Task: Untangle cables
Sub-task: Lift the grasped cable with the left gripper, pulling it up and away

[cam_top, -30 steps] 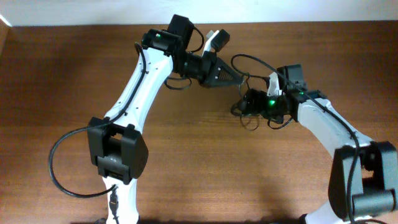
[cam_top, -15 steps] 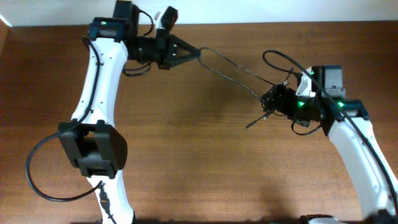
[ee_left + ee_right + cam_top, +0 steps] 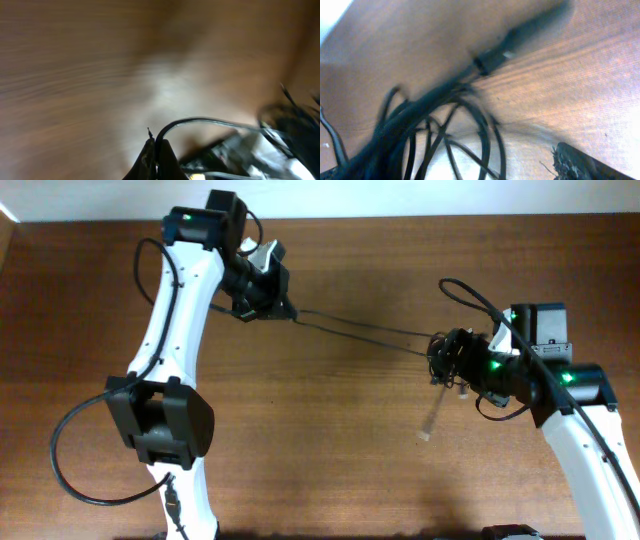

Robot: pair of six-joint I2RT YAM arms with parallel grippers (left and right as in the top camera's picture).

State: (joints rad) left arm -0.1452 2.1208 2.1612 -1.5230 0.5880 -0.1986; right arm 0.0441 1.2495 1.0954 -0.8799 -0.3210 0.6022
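Observation:
Thin black cables run between my two grippers. My left gripper (image 3: 287, 311) is shut on one strand (image 3: 360, 331), which stretches taut across the table to a knotted bundle (image 3: 442, 356) at my right gripper (image 3: 455, 363). In the left wrist view the jaws (image 3: 156, 147) pinch that cable (image 3: 200, 120), which arcs off to the right. In the right wrist view the bundle (image 3: 445, 117) is several crossing loops with a plug end (image 3: 492, 59) pointing away; one finger (image 3: 580, 164) shows at the lower right. A loose plug end (image 3: 428, 425) dangles below the bundle.
The brown wooden table (image 3: 330, 450) lies under both arms. A thicker black arm cable (image 3: 70, 450) loops by the left arm's base, and another (image 3: 480, 295) arcs above the right wrist. A pale wall strip (image 3: 400, 198) runs along the table's far edge.
My left gripper has swung away from the table's middle and the strand is now pulled straight and taut. My right gripper has shifted slightly right, and a plug end has dropped to hang below the bundle.

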